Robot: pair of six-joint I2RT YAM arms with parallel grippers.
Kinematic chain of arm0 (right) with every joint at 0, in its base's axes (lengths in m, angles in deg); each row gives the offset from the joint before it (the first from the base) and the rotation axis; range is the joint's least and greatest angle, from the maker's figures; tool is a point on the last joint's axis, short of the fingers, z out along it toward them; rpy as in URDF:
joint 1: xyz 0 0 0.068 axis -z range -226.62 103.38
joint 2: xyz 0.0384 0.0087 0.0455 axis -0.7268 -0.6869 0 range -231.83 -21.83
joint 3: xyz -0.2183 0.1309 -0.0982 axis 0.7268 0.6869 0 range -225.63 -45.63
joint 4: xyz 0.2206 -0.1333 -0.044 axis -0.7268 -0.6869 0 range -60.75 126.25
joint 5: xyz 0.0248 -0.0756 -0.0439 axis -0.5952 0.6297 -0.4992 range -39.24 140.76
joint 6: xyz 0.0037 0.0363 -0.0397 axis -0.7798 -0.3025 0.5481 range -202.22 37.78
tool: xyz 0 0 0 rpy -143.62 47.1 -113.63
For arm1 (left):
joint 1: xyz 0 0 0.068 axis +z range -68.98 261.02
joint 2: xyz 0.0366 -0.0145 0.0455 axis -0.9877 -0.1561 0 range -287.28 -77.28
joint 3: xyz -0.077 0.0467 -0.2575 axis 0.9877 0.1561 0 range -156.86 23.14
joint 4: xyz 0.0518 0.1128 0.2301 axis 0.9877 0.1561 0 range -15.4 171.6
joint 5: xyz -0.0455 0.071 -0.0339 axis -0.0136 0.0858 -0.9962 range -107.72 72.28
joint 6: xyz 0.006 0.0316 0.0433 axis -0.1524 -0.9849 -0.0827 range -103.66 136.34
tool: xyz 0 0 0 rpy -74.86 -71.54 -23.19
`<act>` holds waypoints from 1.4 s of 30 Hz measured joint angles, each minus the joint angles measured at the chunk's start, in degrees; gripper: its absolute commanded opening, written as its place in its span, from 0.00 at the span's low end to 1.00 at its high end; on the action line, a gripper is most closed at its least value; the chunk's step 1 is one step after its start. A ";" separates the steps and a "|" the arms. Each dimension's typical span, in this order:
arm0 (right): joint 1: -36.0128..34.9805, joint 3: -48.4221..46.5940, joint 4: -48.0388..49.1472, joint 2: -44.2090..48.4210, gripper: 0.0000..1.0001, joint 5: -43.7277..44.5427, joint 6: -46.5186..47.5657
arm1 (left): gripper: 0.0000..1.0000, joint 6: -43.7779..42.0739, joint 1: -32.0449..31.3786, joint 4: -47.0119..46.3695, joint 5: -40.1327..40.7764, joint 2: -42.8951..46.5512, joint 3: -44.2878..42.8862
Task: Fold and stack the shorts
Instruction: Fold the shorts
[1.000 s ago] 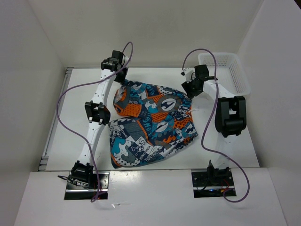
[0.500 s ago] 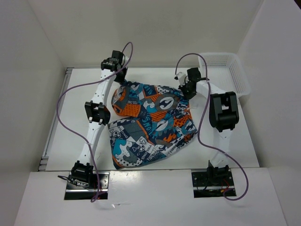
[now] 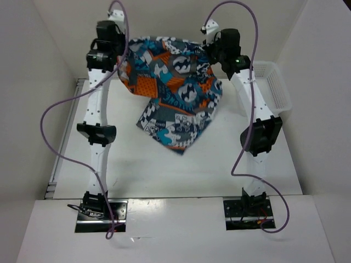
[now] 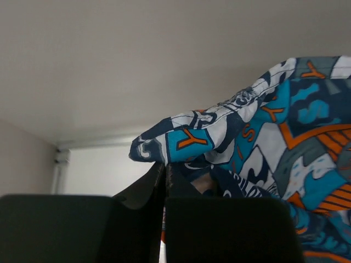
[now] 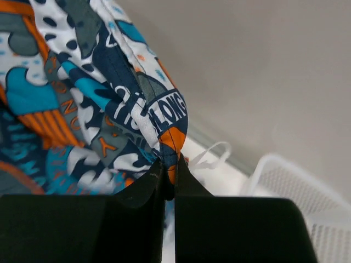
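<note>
My left gripper [image 4: 165,170] and right gripper [image 5: 170,167] are both pinched tight on top corners of the shorts [image 3: 173,82], which hang spread between them over the table [image 3: 142,170]. Print by my right pinch reads "LONG".

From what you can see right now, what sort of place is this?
Likely a robot test booth: bare white walls around a white table, left arm and right arm bolted at its near edge, with shorts and a basket.
</note>
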 measured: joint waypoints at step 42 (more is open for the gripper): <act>-0.09 10.10 -5.20 11.65 0.00 -5.46 -18.27 | 0.00 0.00 0.85 -5.01 -3.69 -3.06 -0.33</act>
